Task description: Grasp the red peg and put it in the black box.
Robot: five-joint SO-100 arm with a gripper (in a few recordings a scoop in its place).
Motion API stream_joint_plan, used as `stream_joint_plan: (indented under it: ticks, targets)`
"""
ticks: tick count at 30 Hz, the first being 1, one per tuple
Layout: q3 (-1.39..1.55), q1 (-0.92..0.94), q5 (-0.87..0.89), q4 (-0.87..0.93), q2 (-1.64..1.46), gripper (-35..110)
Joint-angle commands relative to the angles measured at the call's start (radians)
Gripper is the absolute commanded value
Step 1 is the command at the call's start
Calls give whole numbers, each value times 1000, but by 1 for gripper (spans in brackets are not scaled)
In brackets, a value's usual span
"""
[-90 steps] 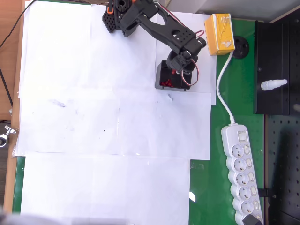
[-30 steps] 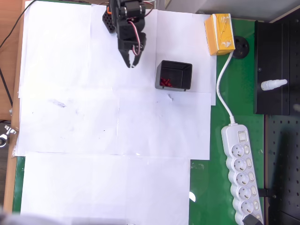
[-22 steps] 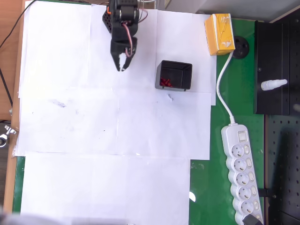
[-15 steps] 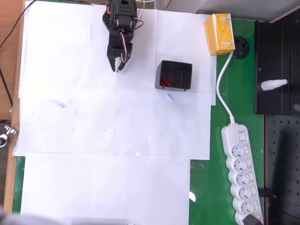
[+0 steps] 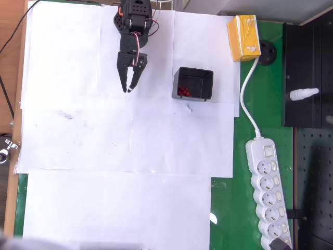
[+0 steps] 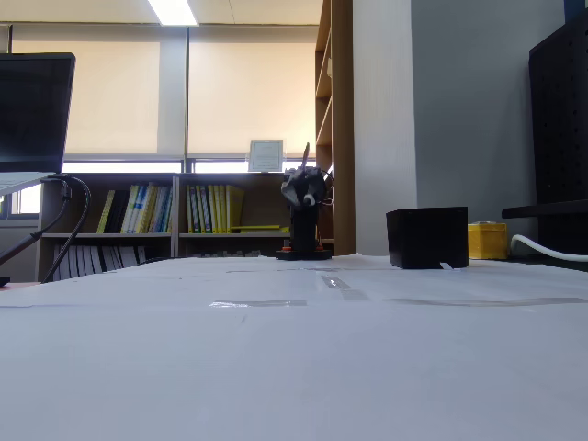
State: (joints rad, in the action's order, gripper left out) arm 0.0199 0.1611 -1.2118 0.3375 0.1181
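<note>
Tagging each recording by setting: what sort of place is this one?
Probably an office or lab workbench: bookshelves line the back wall under blinded windows, and white paper sheets, a power strip and a black pegboard cover the table.

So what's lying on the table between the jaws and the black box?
Nothing: in the overhead view, bare white paper runs from the gripper across to the black box, which holds red pegs.

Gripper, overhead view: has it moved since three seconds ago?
Yes. The gripper has swung from over the black box leftward in the picture, onto bare white paper.
</note>
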Motion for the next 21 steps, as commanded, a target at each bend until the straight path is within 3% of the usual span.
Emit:
stream_joint_plan:
  ticks: [1, 5, 12, 17, 21]
  targets:
    - [-80, 52, 37, -123, 110, 0]
    - [-80, 71, 87, -167, 110, 0]
    - [-80, 54, 107, -89, 110, 0]
    - [-80, 15, -155, 377, 110, 0]
    - [-80, -11, -291, 644, 110, 0]
